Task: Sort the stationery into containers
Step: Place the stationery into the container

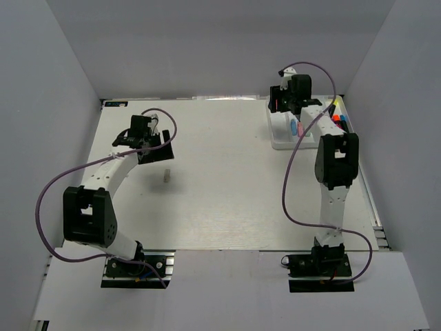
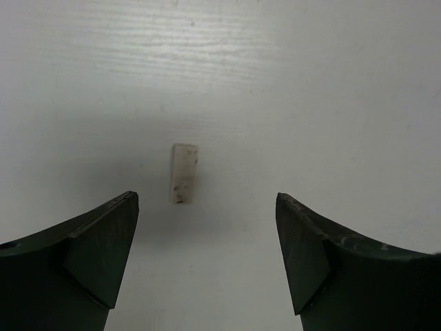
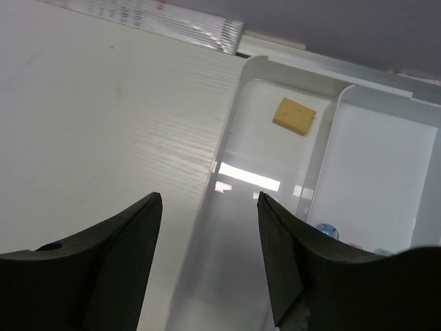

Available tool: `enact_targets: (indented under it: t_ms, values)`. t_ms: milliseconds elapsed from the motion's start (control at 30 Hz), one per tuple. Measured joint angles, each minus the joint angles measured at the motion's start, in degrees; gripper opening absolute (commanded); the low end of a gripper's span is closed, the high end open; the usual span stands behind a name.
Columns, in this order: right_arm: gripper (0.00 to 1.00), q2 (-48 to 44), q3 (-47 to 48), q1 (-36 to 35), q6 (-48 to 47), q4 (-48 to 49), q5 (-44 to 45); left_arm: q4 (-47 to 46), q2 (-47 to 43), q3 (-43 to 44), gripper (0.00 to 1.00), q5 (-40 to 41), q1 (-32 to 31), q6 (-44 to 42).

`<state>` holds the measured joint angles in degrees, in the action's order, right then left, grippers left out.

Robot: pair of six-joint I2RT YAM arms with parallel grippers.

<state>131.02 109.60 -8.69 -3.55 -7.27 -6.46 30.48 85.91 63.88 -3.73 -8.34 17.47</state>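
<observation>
Off-white small rectangular bit (image 2: 184, 174) on white counter (image 2: 310, 83), left tool (image 2: 205, 207) spread above it; right tool (image 3: 208, 203) spread over white plastic tray (image 3: 231, 131), tan square bit (image 3: 295, 115) inside.

The bench (image 1: 220, 200) is showing white with faint grain lines. The tray (image 3: 322, 158) is gleaming glossy white, its small bit (image 3: 295, 115) glowing tan. The loose bit (image 2: 184, 173) is looking cream, brown-speckled.

— What sort of place are you operating in?
— A robotics lab, I'd say: grey panels (image 1: 62, 55) box my white bench (image 1: 227, 193) from nine to three o'clock; cabled left arm (image 1: 86, 214) and right arm (image 1: 336, 162) bolted at seven and five.
</observation>
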Motion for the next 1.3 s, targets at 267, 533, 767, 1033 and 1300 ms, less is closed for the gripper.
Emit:
enact_targets:
  t_ms: [267, 533, 767, 1033, 1300]
  values:
    - [0.62, -25.66, -12.28, -0.07, 0.42, -3.17, -8.52, 5.77, 4.57, -0.96, 0.7, 1.68, -0.09, -8.96]
    - [0.61, -40.44, -25.9, -0.07, 0.5, -6.67, -13.66, 3.85, 7.63, -5.51, 0.67, 2.19, -0.63, -11.17]
    - [0.61, -45.7, -35.08, -0.07, 0.92, -9.97, -16.37, -0.96, 8.9, -6.16, 0.64, 2.4, -0.81, -11.5]
    - [0.6, -46.45, -35.52, -0.04, 1.66, -9.9, -17.35, -2.27, 12.92, -5.16, 0.62, 2.67, -1.18, -11.08]
    - [0.6, -46.45, -35.67, -0.07, 1.95, -9.79, -18.38, -5.42, 10.86, -8.46, 0.52, 2.45, -1.6, -11.89]
